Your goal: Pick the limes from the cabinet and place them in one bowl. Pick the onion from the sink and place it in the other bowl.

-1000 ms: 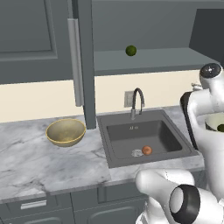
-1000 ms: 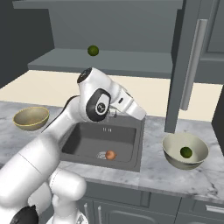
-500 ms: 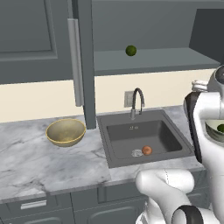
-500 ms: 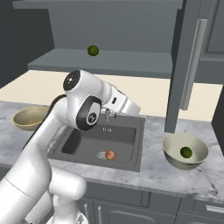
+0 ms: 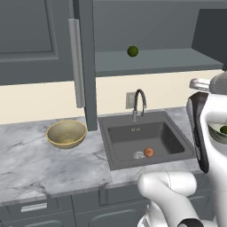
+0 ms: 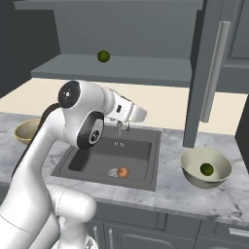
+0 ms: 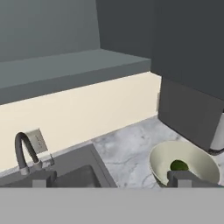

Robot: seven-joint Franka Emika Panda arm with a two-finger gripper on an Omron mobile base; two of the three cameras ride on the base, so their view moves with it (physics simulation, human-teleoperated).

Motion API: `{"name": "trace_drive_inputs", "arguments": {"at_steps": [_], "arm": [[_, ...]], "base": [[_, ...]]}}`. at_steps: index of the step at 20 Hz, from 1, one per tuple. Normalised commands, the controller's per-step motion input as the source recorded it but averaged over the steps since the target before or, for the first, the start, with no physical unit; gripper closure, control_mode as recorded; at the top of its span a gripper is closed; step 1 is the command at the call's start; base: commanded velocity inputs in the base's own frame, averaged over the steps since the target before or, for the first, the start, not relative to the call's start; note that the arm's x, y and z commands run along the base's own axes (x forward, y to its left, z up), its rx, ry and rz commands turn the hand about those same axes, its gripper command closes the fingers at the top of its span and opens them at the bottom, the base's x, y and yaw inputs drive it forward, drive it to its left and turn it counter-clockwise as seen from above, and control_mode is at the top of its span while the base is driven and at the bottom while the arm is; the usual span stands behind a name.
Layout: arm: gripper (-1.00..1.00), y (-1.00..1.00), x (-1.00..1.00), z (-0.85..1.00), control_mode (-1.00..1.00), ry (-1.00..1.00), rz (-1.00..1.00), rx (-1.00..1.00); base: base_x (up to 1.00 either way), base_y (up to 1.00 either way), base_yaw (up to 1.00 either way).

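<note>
One lime [image 6: 103,56] [image 5: 132,51] sits on the grey shelf of the open cabinet [image 6: 121,68]. A second lime [image 6: 207,169] [image 7: 178,166] lies in the pale cream-grey bowl [image 6: 192,171] [image 7: 192,153] on the counter right of the sink. Down in the sink [image 6: 97,158] [image 5: 133,137], the orange-red onion [image 6: 123,171] [image 5: 149,152] rests beside the drain. The golden-tan bowl [image 5: 66,133] [image 6: 25,131] stands left of the sink and holds nothing. My gripper [image 7: 113,179] is held up well in front of the sink's back right corner, open, nothing between its fingertips [image 7: 43,179].
The curved faucet [image 5: 139,104] [image 7: 22,153] rises behind the sink, well ahead of my hand. One open cabinet door [image 6: 211,73] with its silver bar handle hangs just above the pale bowl. Another door [image 5: 84,62] stands left of the sink.
The arm's upper links have swung, leftward in the right base view, and the hand has moved left and up with them. Limes, onion and bowls have not moved.
</note>
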Motion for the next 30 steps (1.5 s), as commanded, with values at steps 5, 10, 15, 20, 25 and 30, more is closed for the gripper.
{"name": "trace_drive_inputs", "arguments": {"at_steps": [5,10,15,20,25,30], "arm": [[-1.00,0.28,-0.01,0.24,-1.00,-0.08,0.16,0.00],[-1.00,0.29,-0.04,0.27,-1.00,0.00,0.15,0.00],[-1.00,0.25,-0.10,0.32,-1.00,0.00,0.00,0.00],[-1.00,0.26,-0.07,0.33,-1.00,0.00,0.00,0.00],[-1.00,0.25,-0.03,0.31,-1.00,0.00,0.02,0.00],[-1.00,0.28,-0.01,0.30,-1.00,0.00,0.08,0.00]], "base": [[0.00,0.00,0.00],[0.00,0.00,0.00],[0.00,0.00,0.00],[0.00,0.00,0.00],[0.00,0.00,0.00],[0.00,0.00,0.00]]}}
